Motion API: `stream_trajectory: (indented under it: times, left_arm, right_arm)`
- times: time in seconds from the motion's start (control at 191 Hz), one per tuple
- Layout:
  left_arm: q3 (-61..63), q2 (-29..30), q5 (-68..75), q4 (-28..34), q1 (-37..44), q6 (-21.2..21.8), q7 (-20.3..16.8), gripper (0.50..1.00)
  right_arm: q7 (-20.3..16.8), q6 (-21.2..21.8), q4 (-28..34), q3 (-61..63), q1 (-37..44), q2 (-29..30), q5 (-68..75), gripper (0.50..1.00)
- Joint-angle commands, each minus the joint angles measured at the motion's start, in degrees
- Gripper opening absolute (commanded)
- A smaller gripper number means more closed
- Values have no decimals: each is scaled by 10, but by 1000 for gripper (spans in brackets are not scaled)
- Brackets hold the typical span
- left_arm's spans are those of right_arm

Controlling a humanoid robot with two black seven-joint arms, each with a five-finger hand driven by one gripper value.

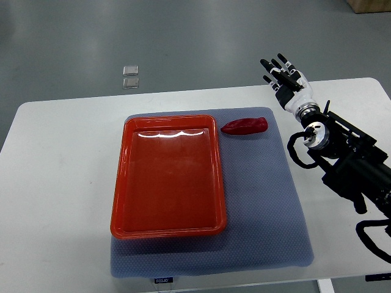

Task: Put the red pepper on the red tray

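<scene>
Looking down, we see our right hand (286,78) raised with fingers spread, holding nothing; the red pepper (245,126) lies on the grey mat (263,201) to its lower left, just beside the red tray (167,177).

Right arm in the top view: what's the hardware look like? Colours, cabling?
The right hand has black fingers on a white palm shell, with a silver cuff at the wrist. Behind it the forearm is black, blocky and mechanical, with a round silver joint and looped black cables. No left arm shows.

pepper (244,126) red | tray (168,229) red-orange | mat (263,207) grey-blue, fine dotted weave | table (55,183) white
</scene>
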Motion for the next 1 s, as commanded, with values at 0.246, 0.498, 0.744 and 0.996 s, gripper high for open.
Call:
stream_trajectory:
  times: [0.246, 0.498, 0.744, 0.996]
  left_arm:
    - [1, 0, 0, 0, -2, 0, 0, 1000]
    - [1, 0, 0, 0, -2, 0, 0, 1000]
    - [2, 0, 0, 0, -2, 0, 0, 1000]
    - [2, 0, 0, 0, -2, 0, -1, 1000]
  right_arm:
    - [-1, -3, 5, 1, 12, -11, 0, 915]
    - [-4, 4, 21, 0, 21, -27, -74, 915]
    - [-7, 5, 25, -19, 23, -57, -202, 915]
    - [-7, 37, 45, -99, 58, -104, -336, 913]
